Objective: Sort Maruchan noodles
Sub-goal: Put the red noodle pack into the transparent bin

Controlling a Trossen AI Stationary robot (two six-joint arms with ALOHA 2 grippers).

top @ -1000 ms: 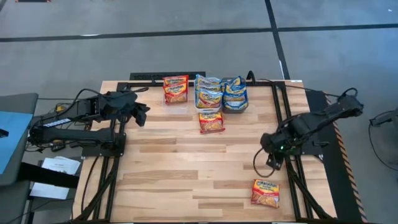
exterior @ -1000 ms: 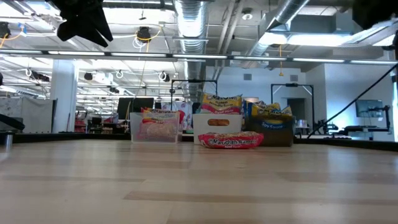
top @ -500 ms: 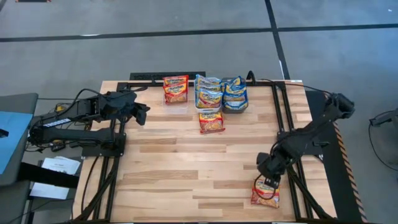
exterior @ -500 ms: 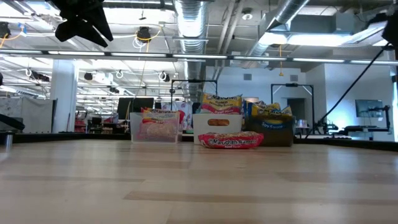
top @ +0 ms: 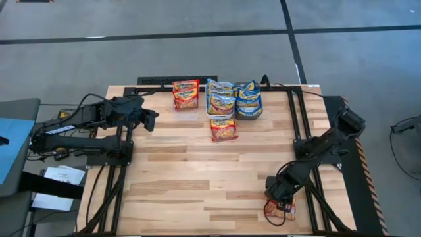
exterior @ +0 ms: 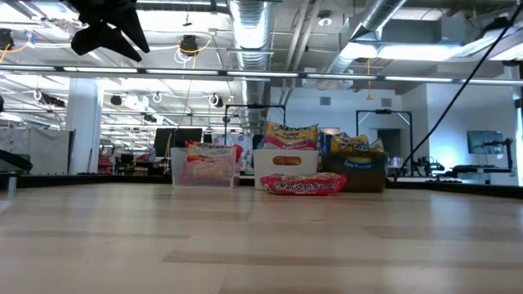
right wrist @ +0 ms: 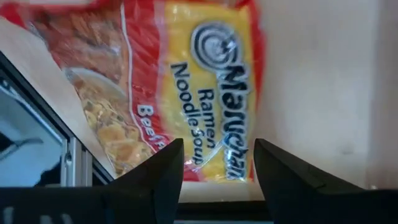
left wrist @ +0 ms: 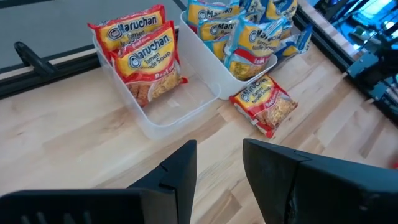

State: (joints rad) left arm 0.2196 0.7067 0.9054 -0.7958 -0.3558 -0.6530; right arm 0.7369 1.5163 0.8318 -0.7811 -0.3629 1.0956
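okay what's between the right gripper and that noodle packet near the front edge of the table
Nothing. In the right wrist view the right gripper hangs open right over the red beef packet, with only air between. The high view shows the arm covering it.

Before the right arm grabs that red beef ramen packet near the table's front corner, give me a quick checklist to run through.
1. Right gripper open: ok, the two dark fingers stand apart.
2. Right gripper over the red-banded beef Maruchan packet: ok; the packet fills its wrist view, and the high view shows the gripper above it.
3. Packet lying flat on the wooden table: ok.
4. Contact made with the packet: cannot tell.
5. Left gripper out of the way: ok, it hangs open near the clear plastic bin.
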